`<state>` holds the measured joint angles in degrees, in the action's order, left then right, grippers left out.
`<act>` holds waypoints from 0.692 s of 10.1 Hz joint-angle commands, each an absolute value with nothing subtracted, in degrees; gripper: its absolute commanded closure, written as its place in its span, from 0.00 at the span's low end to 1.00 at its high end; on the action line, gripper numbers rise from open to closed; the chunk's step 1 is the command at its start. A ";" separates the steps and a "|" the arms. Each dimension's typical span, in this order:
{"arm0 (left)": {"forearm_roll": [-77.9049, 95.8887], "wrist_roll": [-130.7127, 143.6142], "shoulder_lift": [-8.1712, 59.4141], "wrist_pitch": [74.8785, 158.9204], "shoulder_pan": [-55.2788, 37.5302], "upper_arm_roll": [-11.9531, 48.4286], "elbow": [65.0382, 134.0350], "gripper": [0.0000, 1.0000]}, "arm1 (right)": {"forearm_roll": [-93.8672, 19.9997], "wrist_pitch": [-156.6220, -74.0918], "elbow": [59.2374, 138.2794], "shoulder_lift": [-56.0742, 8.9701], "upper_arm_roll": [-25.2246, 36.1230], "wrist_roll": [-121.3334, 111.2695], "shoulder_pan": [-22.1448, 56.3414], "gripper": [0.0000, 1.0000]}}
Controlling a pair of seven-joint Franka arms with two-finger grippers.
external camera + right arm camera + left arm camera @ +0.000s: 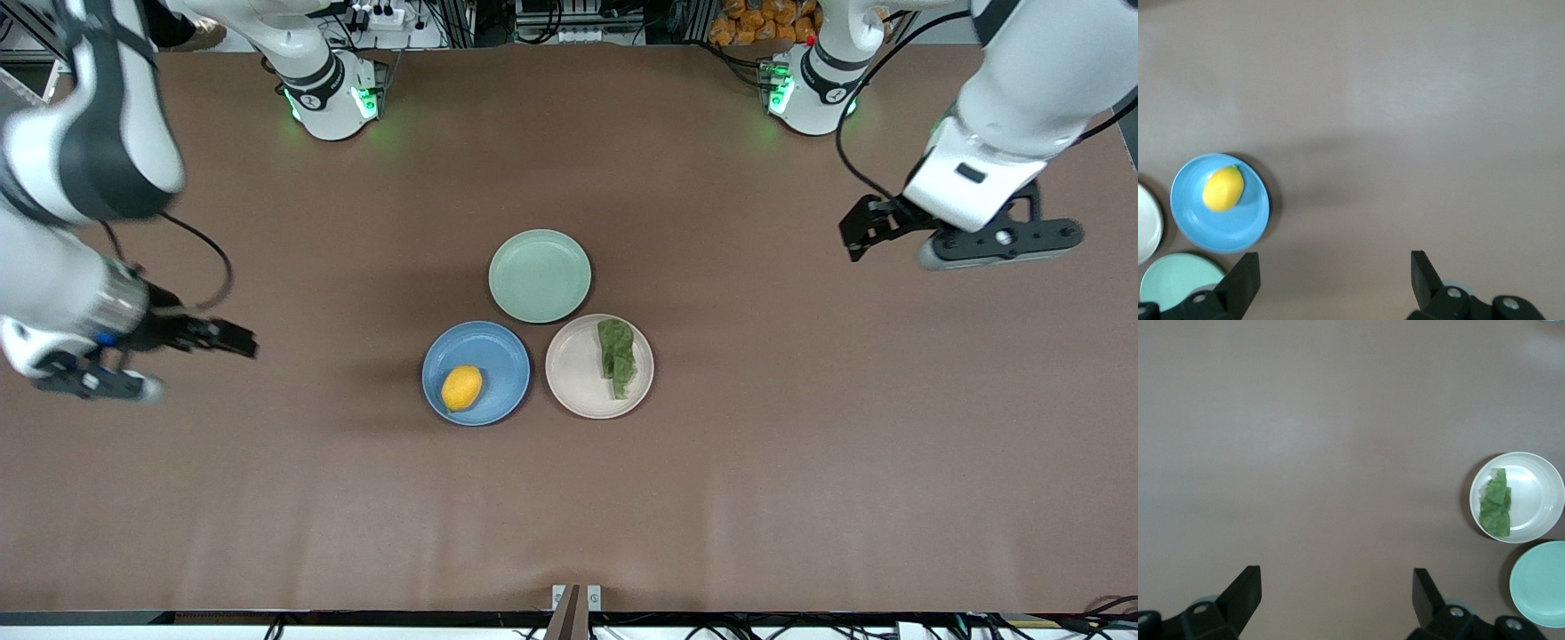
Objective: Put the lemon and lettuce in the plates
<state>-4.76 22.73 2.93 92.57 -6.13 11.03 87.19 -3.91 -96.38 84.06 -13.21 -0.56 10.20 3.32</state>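
The lemon [461,388] rests in the blue plate [498,351]; the lettuce [617,356] lies in the beige plate [578,378] beside it. The lemon is judged firm, graspable across its middle; the leaf limp and tear-prone. Left end effector [861,233] and right end effector [233,339] hover apart-fingered, empty, over bare desk [800,462].

Left gripper [855,233] up over bare table, jaws wide; right gripper [242,340] likewise, empty, arm's moving.
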 commanded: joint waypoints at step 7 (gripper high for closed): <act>-2.46 17.49 0.09 92.63 -2.81 8.70 88.94 0.00 | 1.50 -84.30 82.09 -1.32 -1.67 10.01 3.69 0.00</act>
